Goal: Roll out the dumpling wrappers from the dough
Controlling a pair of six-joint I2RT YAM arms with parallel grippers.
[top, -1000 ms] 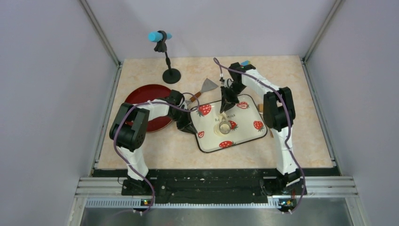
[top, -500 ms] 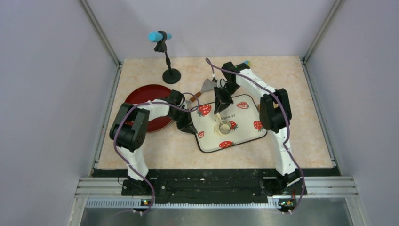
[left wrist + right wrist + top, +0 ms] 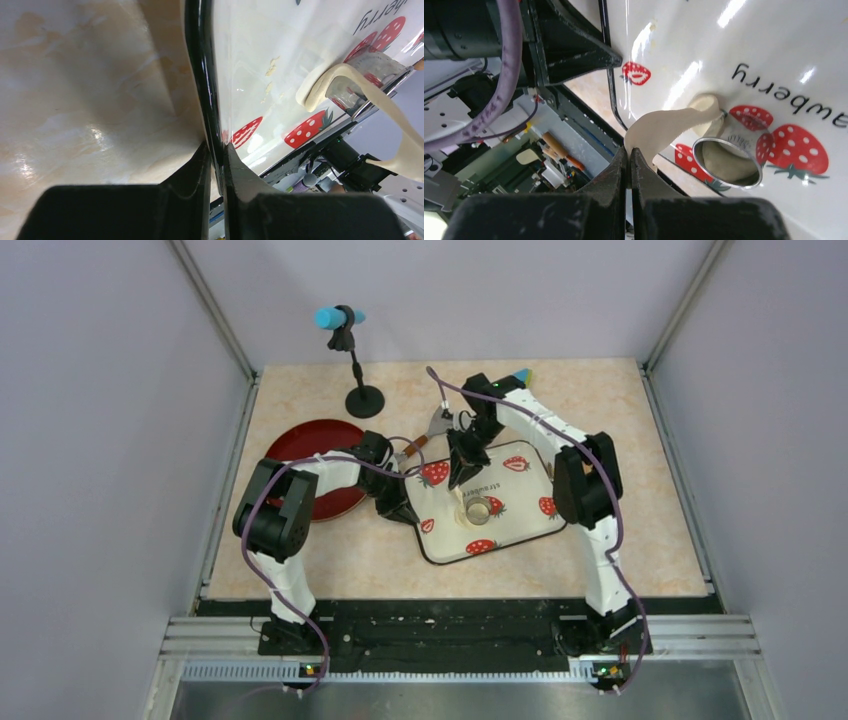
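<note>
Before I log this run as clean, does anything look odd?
Yes: the dough is stretched into a thin hanging strip, from beside the ring up to the shut right gripper, rather than lying flat.

Top camera: high on the 6 o'clock side, facing down over the whole table [image 3: 330, 560]. Left wrist: skims the mat [image 3: 250, 40] edge. Right wrist: close above it. Both show the ring [image 3: 734, 139], at 2 and 4 o'clock respectively.

The ring [image 3: 478, 508] and dough strip [image 3: 664, 125] stretching to the right gripper [image 3: 629, 150] are blocking the mat's [image 3: 520, 490] middle; bare table [image 3: 350, 560] is lying nearer.
</note>
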